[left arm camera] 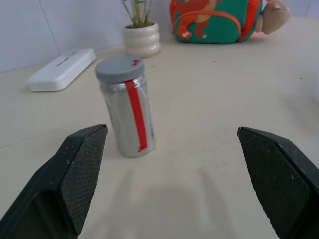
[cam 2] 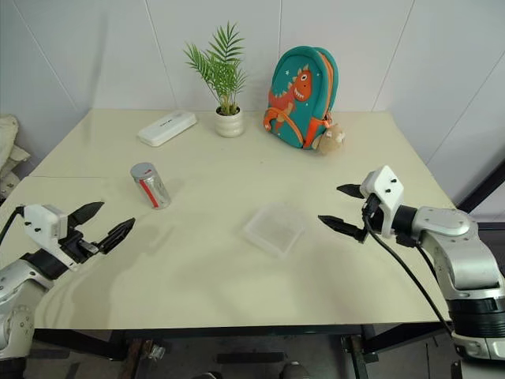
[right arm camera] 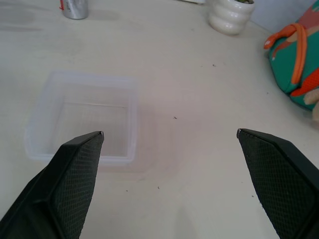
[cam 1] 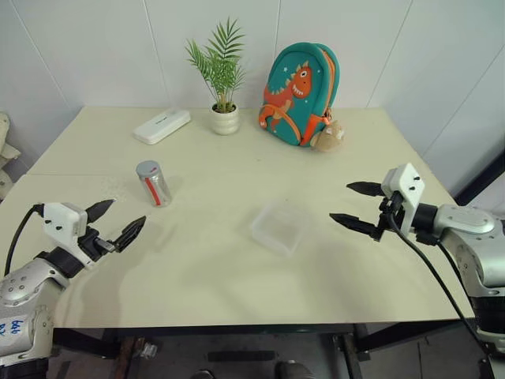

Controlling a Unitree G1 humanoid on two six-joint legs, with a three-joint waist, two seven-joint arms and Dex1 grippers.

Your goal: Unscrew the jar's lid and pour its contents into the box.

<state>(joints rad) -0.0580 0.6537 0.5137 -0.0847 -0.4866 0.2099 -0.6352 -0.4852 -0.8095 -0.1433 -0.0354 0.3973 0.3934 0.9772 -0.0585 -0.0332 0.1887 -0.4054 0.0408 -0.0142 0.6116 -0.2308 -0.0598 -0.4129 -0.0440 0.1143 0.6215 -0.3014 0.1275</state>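
We see our left gripper [cam 1: 115, 222] spread wide and empty, with the jar [cam 1: 153, 182] standing upright just beyond it, lid [left arm camera: 119, 68] on. Right of the jar lies the box [cam 1: 279, 227], then our right gripper [cam 1: 357, 206], wide and empty. The jar's contents stay hidden.

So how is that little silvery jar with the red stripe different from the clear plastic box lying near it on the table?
The silvery-grey cylindrical jar stands tall and narrow; the shallow square clear plastic box lies low and wide. The jar is closed by a flat grey lid bearing a red mark; the box is open-topped and looks empty. The jar sits nearer the left gripper, the box nearer the right gripper. Both rest untouched on the cream table.
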